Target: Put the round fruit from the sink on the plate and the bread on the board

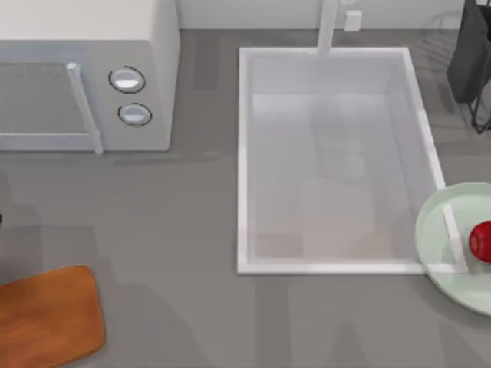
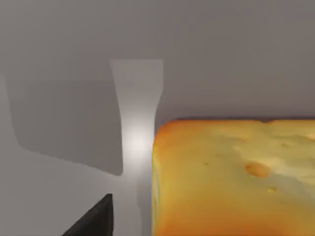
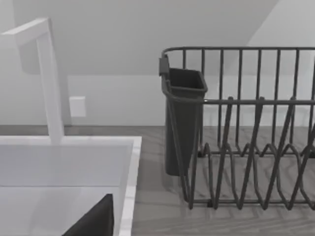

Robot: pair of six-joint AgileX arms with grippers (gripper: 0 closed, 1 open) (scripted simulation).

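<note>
The red round fruit (image 1: 482, 241) lies on the mint-green plate (image 1: 449, 268) at the right edge of the top view, where the plate overlaps the front right corner of the white sink (image 1: 242, 153). Nothing lies in the sink's basin. The orange-brown board (image 1: 46, 318) sits bare at the front left. In the left wrist view the golden-yellow bread (image 2: 231, 177) looms very close, just beside a dark part of my left gripper (image 2: 93, 219), over a grey surface. A dark part of my right gripper (image 3: 93, 219) shows at the bottom of the right wrist view.
A white microwave (image 1: 84, 69) with two round knobs stands at the back left. The white faucet (image 1: 328, 27) rises behind the sink. A dark wire dish rack (image 3: 246, 132) with a cutlery cup (image 3: 182, 118) stands right of the sink at the back.
</note>
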